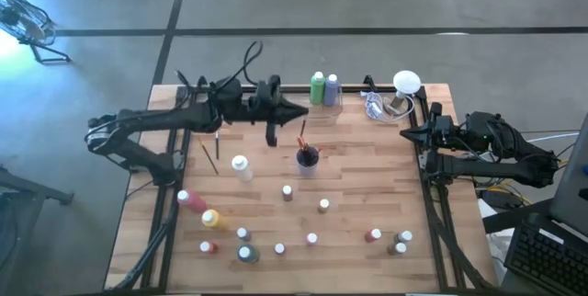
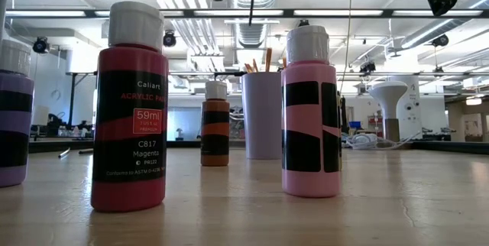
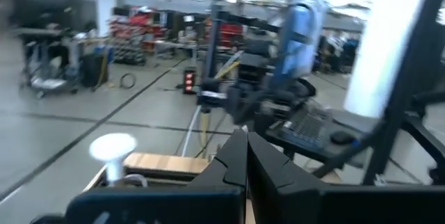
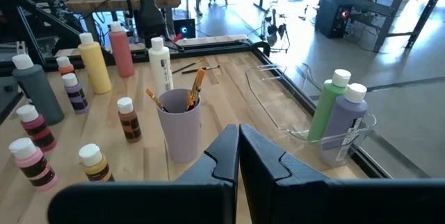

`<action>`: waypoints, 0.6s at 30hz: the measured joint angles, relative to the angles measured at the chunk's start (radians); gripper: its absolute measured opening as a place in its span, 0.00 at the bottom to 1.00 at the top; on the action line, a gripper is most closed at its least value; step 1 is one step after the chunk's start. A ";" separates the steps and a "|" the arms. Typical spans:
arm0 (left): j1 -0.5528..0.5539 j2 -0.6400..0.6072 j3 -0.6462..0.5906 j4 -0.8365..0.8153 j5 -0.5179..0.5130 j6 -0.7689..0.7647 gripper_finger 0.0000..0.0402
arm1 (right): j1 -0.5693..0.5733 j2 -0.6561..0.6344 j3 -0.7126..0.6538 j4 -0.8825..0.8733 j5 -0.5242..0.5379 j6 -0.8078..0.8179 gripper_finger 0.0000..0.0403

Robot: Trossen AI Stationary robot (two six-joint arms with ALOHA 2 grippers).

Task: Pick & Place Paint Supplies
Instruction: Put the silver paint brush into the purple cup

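- the wooden table (image 1: 367,181) is carrying nearly everything, and most of the paint supplies are sitting loose across its near half.
- the left arm is reaching over the far middle of the table; its left gripper (image 1: 299,109) is hovering there with the claw pressed together, and whether it is pinching a dark thin thing hanging below it i cannot tell.
- the right arm is waiting at the right edge, its right gripper (image 1: 411,134) pressed together and holding nothing.
- a clear tray (image 1: 336,105) at the far edge is holding a green bottle (image 1: 317,88) and a purple bottle (image 1: 331,89), both standing upright; these look like the part done.
- a lilac cup (image 1: 307,158) just near the left gripper is holding brushes (image 4: 196,85) handle-down.
- two loose paintbrushes (image 1: 211,152) are lying on the left side.
- the taller white bottle (image 1: 242,167), pink bottle (image 1: 192,200) and yellow bottle (image 1: 212,218) are waiting to the left.
- a scatter of small bottles (image 1: 311,238) is standing along the near edge, untouched, so by my reckoning most of the job is remaining.
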 joint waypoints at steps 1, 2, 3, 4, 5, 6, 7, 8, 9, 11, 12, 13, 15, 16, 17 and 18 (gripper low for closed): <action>-0.016 0.001 -0.001 0.010 -0.001 0.015 0.00 | 0.000 0.000 0.000 0.000 0.000 0.001 0.02; -0.029 0.001 -0.005 0.023 -0.003 0.031 0.00 | 0.000 0.000 0.000 0.000 0.000 0.001 0.02; -0.042 0.001 -0.009 0.026 -0.008 0.046 0.00 | 0.000 0.000 0.000 0.000 0.000 0.000 0.02; -0.051 0.001 -0.011 0.027 -0.009 0.059 0.00 | 0.000 0.000 0.000 0.000 0.000 0.000 0.02; -0.060 0.006 -0.014 0.033 -0.013 0.069 0.00 | 0.000 0.000 0.000 0.000 0.000 0.000 0.02; -0.070 0.011 -0.017 0.041 -0.016 0.075 0.00 | 0.000 0.000 0.000 0.000 0.000 0.001 0.02; -0.077 0.019 -0.021 0.053 -0.020 0.081 0.00 | 0.000 0.000 0.000 0.000 0.000 0.001 0.02; -0.084 0.030 -0.025 0.069 -0.025 0.087 0.00 | 0.000 0.000 0.000 0.000 0.000 0.000 0.02; -0.089 0.042 -0.026 0.082 -0.027 0.096 0.00 | 0.000 0.000 0.000 0.000 0.000 0.000 0.02; -0.098 0.071 -0.026 0.098 -0.027 0.112 0.00 | 0.000 0.000 0.000 0.000 0.000 0.001 0.02; -0.102 0.086 -0.026 0.108 -0.028 0.120 0.00 | 0.000 0.000 0.000 0.000 0.000 0.001 0.02; -0.105 0.102 -0.026 0.115 -0.028 0.131 0.00 | 0.000 0.000 0.000 0.000 0.000 0.000 0.02; -0.108 0.132 -0.027 0.135 -0.027 0.137 0.00 | 0.000 0.000 0.000 0.000 0.000 0.000 0.02; -0.108 0.147 -0.027 0.147 -0.027 0.138 0.00 | 0.000 0.000 0.000 0.000 0.000 0.001 0.02; -0.108 0.159 -0.027 0.153 -0.028 0.139 0.00 | 0.000 0.000 0.000 0.000 0.000 0.000 0.02; -0.108 0.171 -0.028 0.156 -0.028 0.144 0.00 | 0.000 0.000 0.000 0.000 0.000 0.000 0.02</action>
